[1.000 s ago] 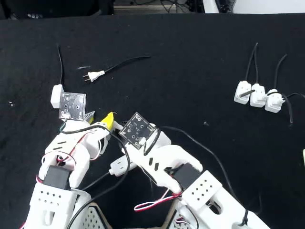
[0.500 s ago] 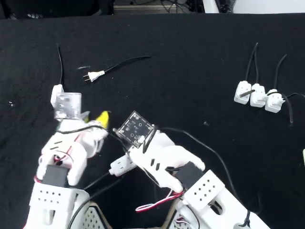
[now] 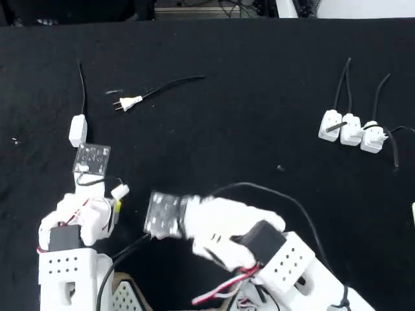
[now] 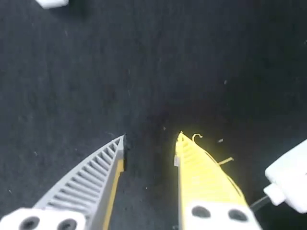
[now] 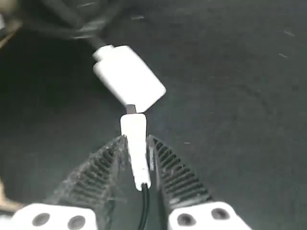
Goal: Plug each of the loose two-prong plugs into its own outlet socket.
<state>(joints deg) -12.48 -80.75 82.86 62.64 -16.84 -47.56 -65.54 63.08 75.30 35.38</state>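
Note:
My right gripper (image 5: pixel 135 139) is shut on a white two-prong plug (image 5: pixel 135 148), black cord trailing back between the fingers. The plug's front end meets a white socket block (image 5: pixel 129 79), which lies on the black table. My left gripper (image 4: pixel 148 139) hovers open over bare cloth, one finger grey and one yellow; a white block with a cord (image 4: pixel 289 178) lies beside the yellow finger. From above, a loose plug (image 3: pixel 130 102) with a black cord lies at the far left. A white socket (image 3: pixel 78 129) sits nearer, just beyond the left arm (image 3: pixel 78 217).
Three white sockets (image 3: pixel 351 129) with cords plugged in stand in a row at the right. The right arm (image 3: pixel 227 227) lies low across the front centre with black and red wires around it. Black cloth covers the whole table.
The left arm has drawn back towards the front edge. The right arm has moved slightly right and lower, its wrist now blurred.

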